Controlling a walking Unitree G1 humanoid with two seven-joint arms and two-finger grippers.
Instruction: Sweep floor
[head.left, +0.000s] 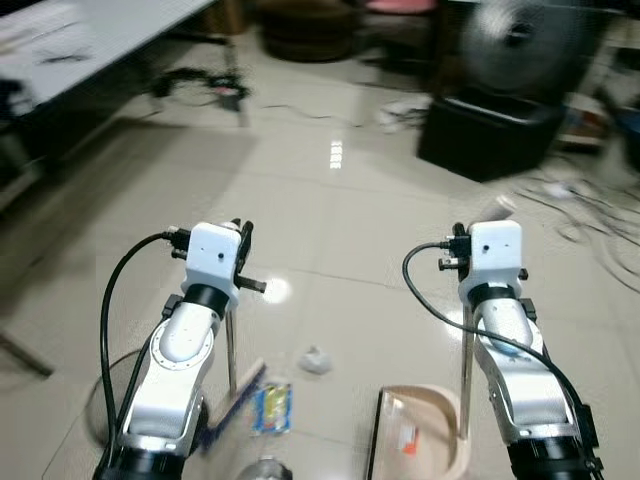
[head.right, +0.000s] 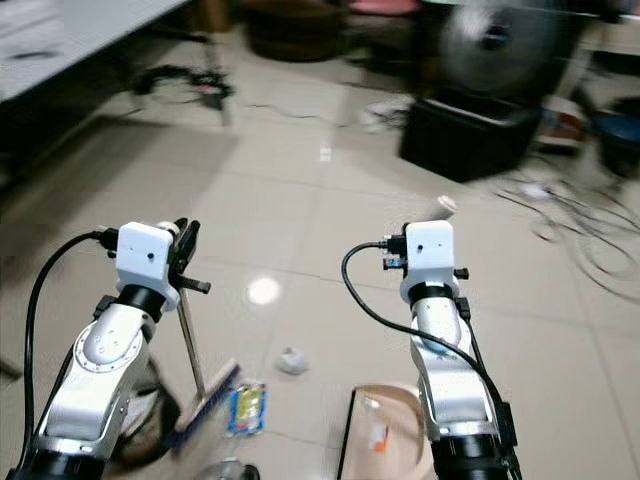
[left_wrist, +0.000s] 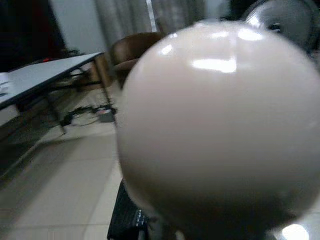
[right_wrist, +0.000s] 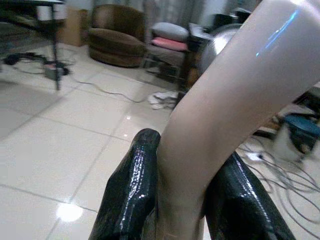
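Note:
My left gripper (head.left: 243, 250) is shut on the thin metal shaft of a broom (head.left: 231, 345). The blue broom head (head.left: 236, 400) rests on the tiles, and the handle's rounded cream top (left_wrist: 220, 125) looms close in the left wrist view. My right gripper (head.left: 458, 247) is shut on the upright cream handle (right_wrist: 215, 140) of a dustpan (head.left: 440, 440), clamped between both black fingers (right_wrist: 132, 190). The pan sits on the floor with an orange scrap (head.left: 406, 438) inside. A crumpled paper ball (head.left: 314, 360) and a yellow wrapper (head.left: 272, 408) lie between broom and pan.
A clear bottle (head.left: 265, 470) lies at the bottom edge. A black box (head.left: 490, 130) with a fan (head.left: 520, 40) stands ahead on the right, with loose cables (head.left: 590, 210) beside it. A table (head.left: 80, 40) and a cable tangle (head.left: 200, 85) are at the far left.

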